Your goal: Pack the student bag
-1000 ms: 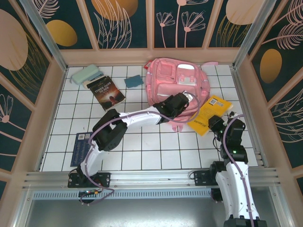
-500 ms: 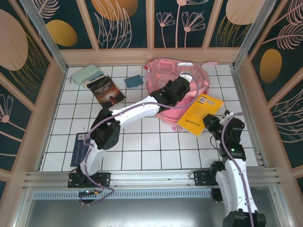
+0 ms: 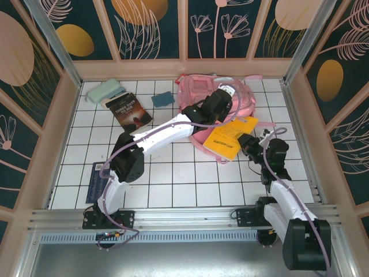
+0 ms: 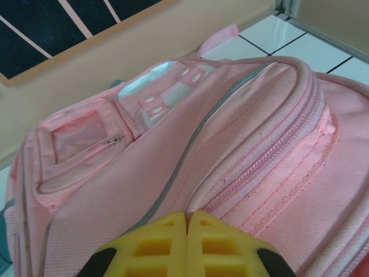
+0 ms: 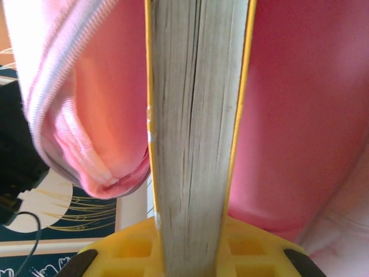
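Packing looks barely under way. The student bag (image 3: 199, 92) lies at the 12 o'clock end of the desk (image 3: 173, 167). The left hand (image 3: 222, 99) is clenched tight on its upper fabric, apparently pinching the mouth open. At the bag's 5 o'clock side, the right hand (image 3: 249, 144) grasps a yellow book (image 3: 228, 137). In the right wrist view its page edge points in between pink fabric on both sides, so it seems partly entered but not stowed. Left to pack, by the look of it, are a dark paperback (image 3: 130, 111) and a mint case (image 3: 104, 90) toward 10 o'clock, a small blue item (image 3: 163, 99) near 11, and a blue notebook (image 3: 95, 182) at 8.
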